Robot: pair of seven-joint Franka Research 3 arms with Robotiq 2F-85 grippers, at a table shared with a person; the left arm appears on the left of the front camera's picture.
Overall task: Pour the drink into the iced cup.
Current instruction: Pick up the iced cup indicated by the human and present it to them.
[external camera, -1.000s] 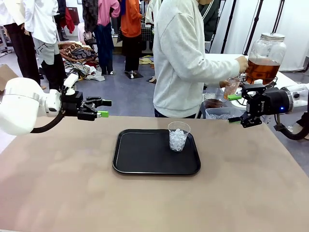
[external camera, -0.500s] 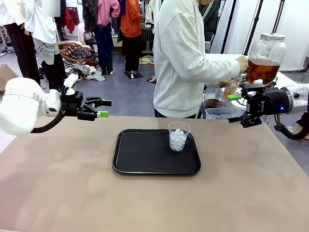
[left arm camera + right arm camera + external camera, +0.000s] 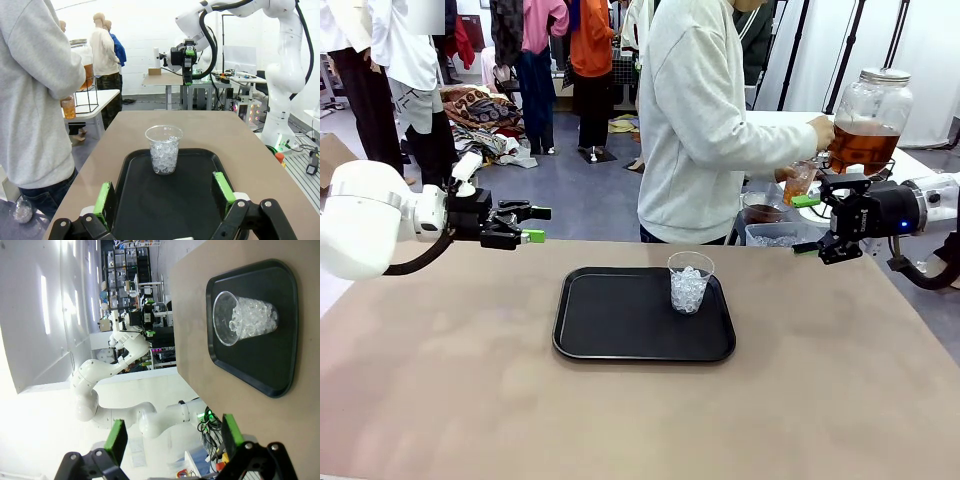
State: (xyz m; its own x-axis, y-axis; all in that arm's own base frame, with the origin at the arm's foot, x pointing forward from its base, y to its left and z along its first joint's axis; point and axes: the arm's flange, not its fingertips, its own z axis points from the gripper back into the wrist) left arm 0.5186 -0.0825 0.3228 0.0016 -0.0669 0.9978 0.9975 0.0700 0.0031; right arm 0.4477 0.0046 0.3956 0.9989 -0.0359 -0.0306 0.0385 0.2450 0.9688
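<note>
Beyond the worktop (image 3: 440, 400) a hand (image 3: 785, 174) holds the drink (image 3: 798, 186), so left gripper (image 3: 537, 224) and right gripper (image 3: 804, 225), fingers spread and empty, should wait clear of the iced cup (image 3: 690, 282).

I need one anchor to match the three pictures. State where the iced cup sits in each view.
Front view: iced cup just right of centre, upright on the black tray, near its far right corner.
Left wrist view: cup at picture centre, upright on the tray's far half.
Right wrist view: cup upper right, seen sideways, mouth toward picture left.
Shared landmark: the black tray under the cup.
</note>
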